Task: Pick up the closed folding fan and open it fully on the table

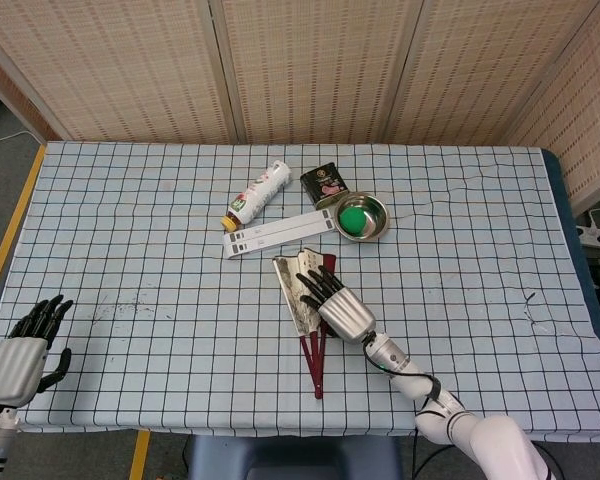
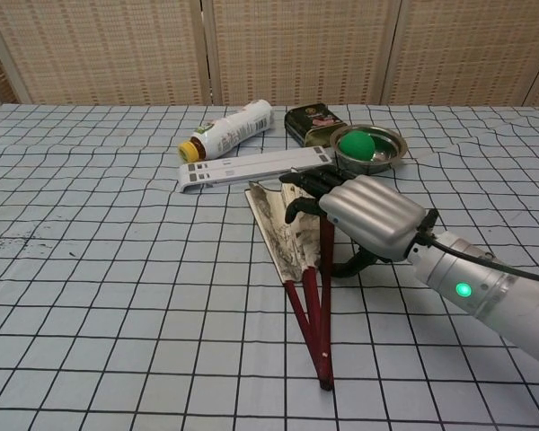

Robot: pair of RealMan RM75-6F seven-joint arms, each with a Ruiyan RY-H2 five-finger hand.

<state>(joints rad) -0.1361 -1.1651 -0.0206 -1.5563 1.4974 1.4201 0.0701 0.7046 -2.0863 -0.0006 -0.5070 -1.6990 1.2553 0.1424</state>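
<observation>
The folding fan [image 1: 301, 299] lies partly spread near the table's middle, its pale leaf to the left and dark red ribs meeting at a pivot toward the front edge. In the chest view the fan [image 2: 283, 230] shows only a narrow wedge of leaf. My right hand [image 1: 342, 309] lies over the fan's right ribs, fingers stretched along them and thumb out beside the fan, not gripping it. Seen from the chest camera, this right hand [image 2: 368, 215] covers the fan's upper right part. My left hand [image 1: 20, 352] hangs at the front left corner, fingers apart, holding nothing.
Behind the fan lie a white flat strip [image 1: 280, 231], a toppled white bottle [image 1: 258, 192], a dark tin [image 1: 324, 184] and a metal bowl [image 1: 380, 206] with a green ball [image 1: 353, 218] in it. The chequered cloth [image 1: 130, 260] covers the table.
</observation>
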